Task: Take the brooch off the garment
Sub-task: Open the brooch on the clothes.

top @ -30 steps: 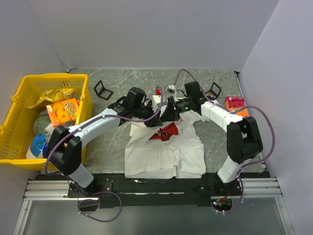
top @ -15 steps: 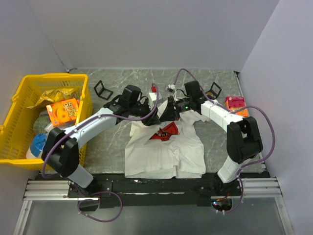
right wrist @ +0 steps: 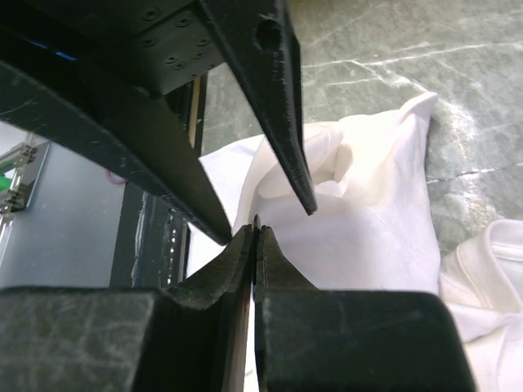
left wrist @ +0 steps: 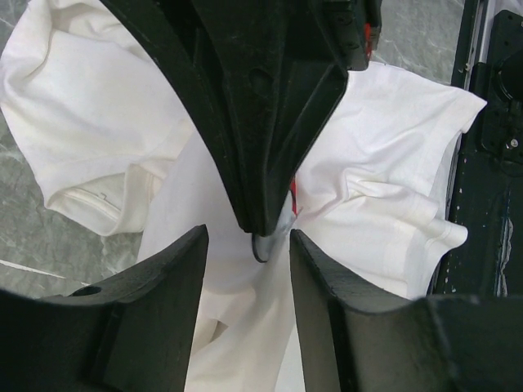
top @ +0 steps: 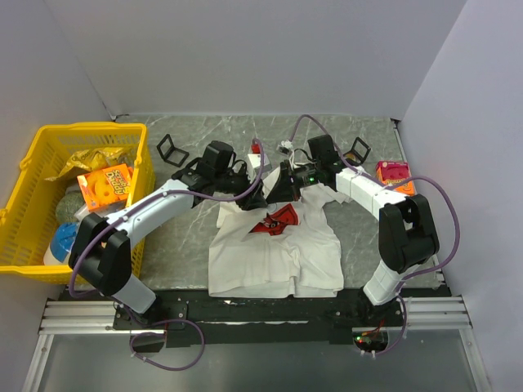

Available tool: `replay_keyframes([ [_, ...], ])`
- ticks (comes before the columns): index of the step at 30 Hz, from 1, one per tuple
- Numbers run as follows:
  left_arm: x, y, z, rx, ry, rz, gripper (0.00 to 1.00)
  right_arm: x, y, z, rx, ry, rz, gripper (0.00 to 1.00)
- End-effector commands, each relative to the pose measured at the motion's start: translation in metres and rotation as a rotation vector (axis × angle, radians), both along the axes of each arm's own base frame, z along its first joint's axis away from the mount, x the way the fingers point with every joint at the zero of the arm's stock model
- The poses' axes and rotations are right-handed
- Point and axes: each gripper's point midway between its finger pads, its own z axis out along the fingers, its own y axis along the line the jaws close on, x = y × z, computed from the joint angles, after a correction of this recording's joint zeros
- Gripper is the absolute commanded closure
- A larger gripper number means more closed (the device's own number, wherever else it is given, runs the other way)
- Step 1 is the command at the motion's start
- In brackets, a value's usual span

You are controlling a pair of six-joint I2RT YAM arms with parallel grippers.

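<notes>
The garment (top: pixel 278 253), a white T-shirt with a red print (top: pixel 275 219), lies in front of the arms, its collar end bunched up. Both grippers meet above that end. My right gripper (right wrist: pixel 255 229) is shut on a thin dark-rimmed disc, the brooch (left wrist: pixel 263 247), whose edge pokes out of the tip. White cloth (left wrist: pixel 245 327) rises in a fold to the brooch. My left gripper (left wrist: pixel 248 238) is open, one finger on each side of the right gripper's tip. In the top view the left gripper (top: pixel 255 194) and right gripper (top: pixel 276 189) hide the brooch.
A yellow basket (top: pixel 33 163) of snack packets stands at the left. Two black square frames (top: pixel 172 149) (top: pixel 357 150) stand on the marble table behind the arms. An orange-pink box (top: pixel 394 173) lies at the right. A black rail (top: pixel 261 306) runs along the near edge.
The left gripper's jaws have spread apart and its wrist has drawn back a little to the left. The right gripper stays shut in the same place.
</notes>
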Motion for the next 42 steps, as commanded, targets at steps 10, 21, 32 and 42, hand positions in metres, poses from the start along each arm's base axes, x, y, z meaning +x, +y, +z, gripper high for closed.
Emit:
replay_keyframes([
  [10, -0.002, -0.002, 0.012, -0.032, -0.034, -0.035, 0.49, 0.056, -0.015, 0.016, -0.123, -0.221, -0.331, 1.00],
  [21, 0.013, 0.004, -0.007, 0.031, -0.041, 0.039, 0.45, 0.057, -0.014, 0.018, -0.124, -0.195, -0.342, 1.00],
  [32, 0.037, 0.005, -0.028, 0.112, -0.031, 0.106, 0.56, 0.045, -0.013, 0.037, -0.077, -0.227, -0.299, 1.00],
  [42, 0.027, 0.000, -0.023, 0.083, -0.007, 0.056, 0.94, 0.050, -0.014, 0.029, -0.097, -0.209, -0.317, 1.00],
])
